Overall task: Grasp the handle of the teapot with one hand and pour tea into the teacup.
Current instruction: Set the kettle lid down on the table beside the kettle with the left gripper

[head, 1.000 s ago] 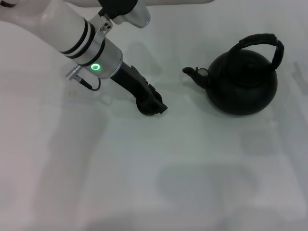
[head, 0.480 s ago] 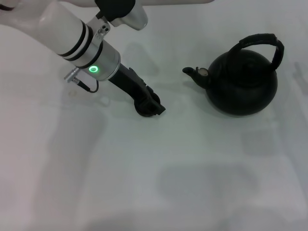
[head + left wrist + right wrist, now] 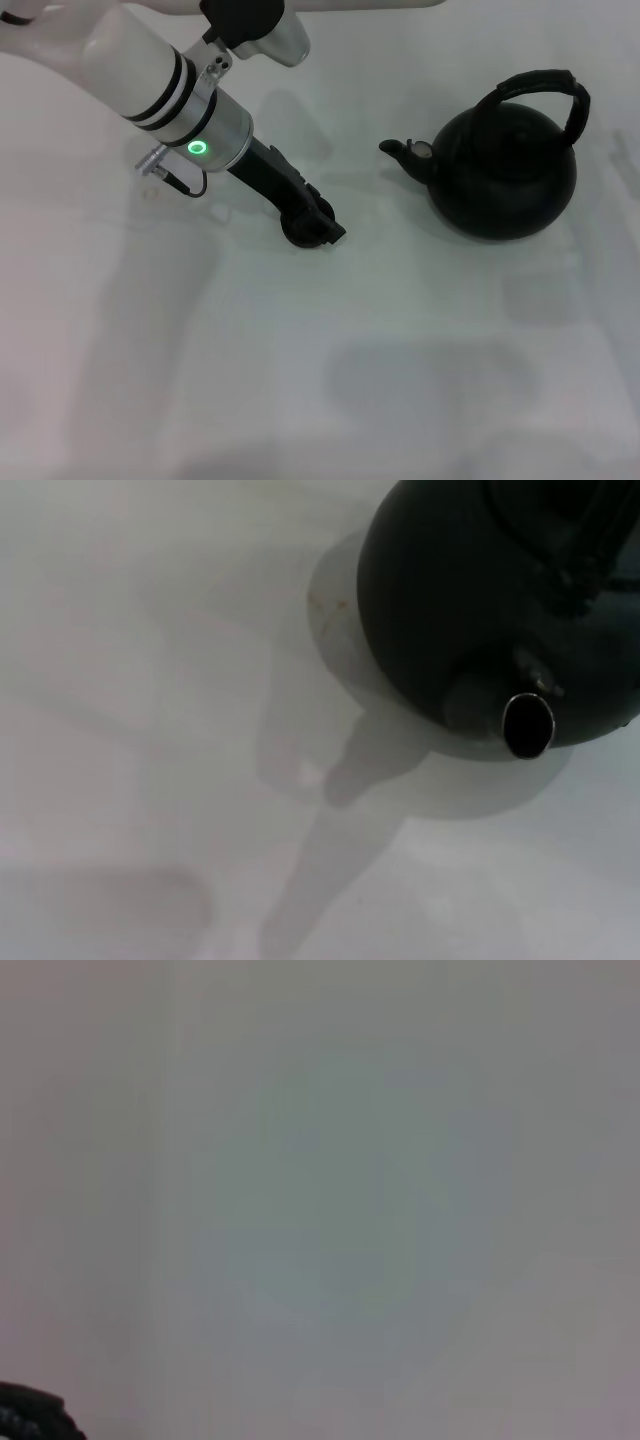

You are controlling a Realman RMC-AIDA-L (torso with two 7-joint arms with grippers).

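From the head camera I see my left gripper (image 3: 318, 226) reaching down from the upper left, its tip low over the white table (image 3: 300, 380) and sitting on the teacup (image 3: 300, 232), a small dark round shape that shows around and under the fingers. I cannot tell whether the jaws are wide, narrow, or clamped on the cup's rim; the black fingers and the black cup merge together. The teapot (image 3: 503, 175) stands upright at about three o'clock from the gripper, well apart from it, with its short spout (image 3: 400, 151) pointing back toward the gripper and the arched handle (image 3: 545, 90) over its top, leaning to the far right side. In the left wrist view the teapot fills the corner, its open spout mouth facing the camera, and a few faint amber specks of tea (image 3: 328, 602) lie on the table just beside the pot's shadow. A green ring light glows on the left wrist. My right gripper is not in view. I can read no brand, label or writing anywhere.
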